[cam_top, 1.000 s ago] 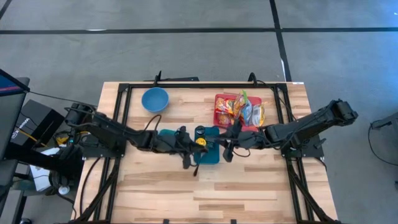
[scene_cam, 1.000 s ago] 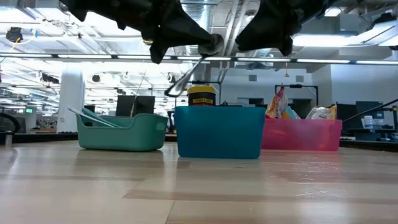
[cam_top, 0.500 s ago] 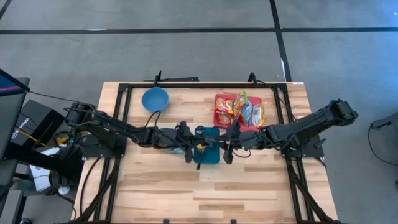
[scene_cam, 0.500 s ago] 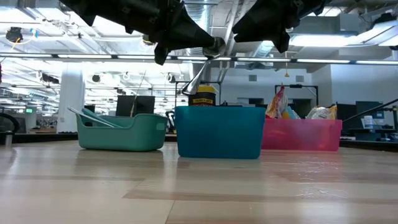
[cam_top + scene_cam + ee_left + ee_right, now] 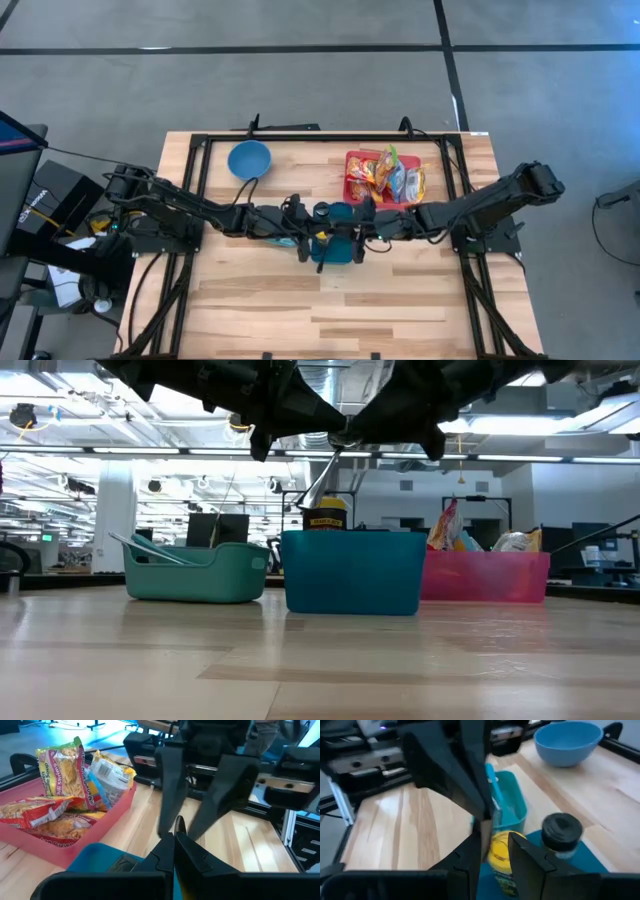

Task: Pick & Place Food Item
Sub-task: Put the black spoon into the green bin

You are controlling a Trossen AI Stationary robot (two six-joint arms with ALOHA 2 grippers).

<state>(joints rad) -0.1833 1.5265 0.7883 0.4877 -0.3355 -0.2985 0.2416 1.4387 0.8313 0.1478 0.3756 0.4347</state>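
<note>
Wooden table (image 5: 400, 300): both grippers met over blue bin (image 5: 336, 247) at centre. Yellow bottle (image 5: 501, 855) stands inside; left gripper (image 5: 312, 238) pinched shut, right gripper (image 5: 495, 851) parted at the utensil it holds, likely for handover. Snack tray (image 5: 385, 178) at 1 o'clock.

One blue bowl (image 5: 249, 159) sits on the table (image 5: 400, 300) at about eleven o'clock. There are three bins: one teal bin (image 5: 196, 573), one darker blue bin (image 5: 353, 572) near the centre, and one red tray (image 5: 354, 160) at about one o'clock. The blue bin holds two containers, one yellow-labelled bottle (image 5: 501, 855) and one black-capped jar (image 5: 562, 834). The red tray carries perhaps four snack packets (image 5: 57, 762), though they overlap too much to count surely. Two arms reach in, with two grippers: the left gripper (image 5: 318, 240) and the right gripper (image 5: 357, 228).
</note>
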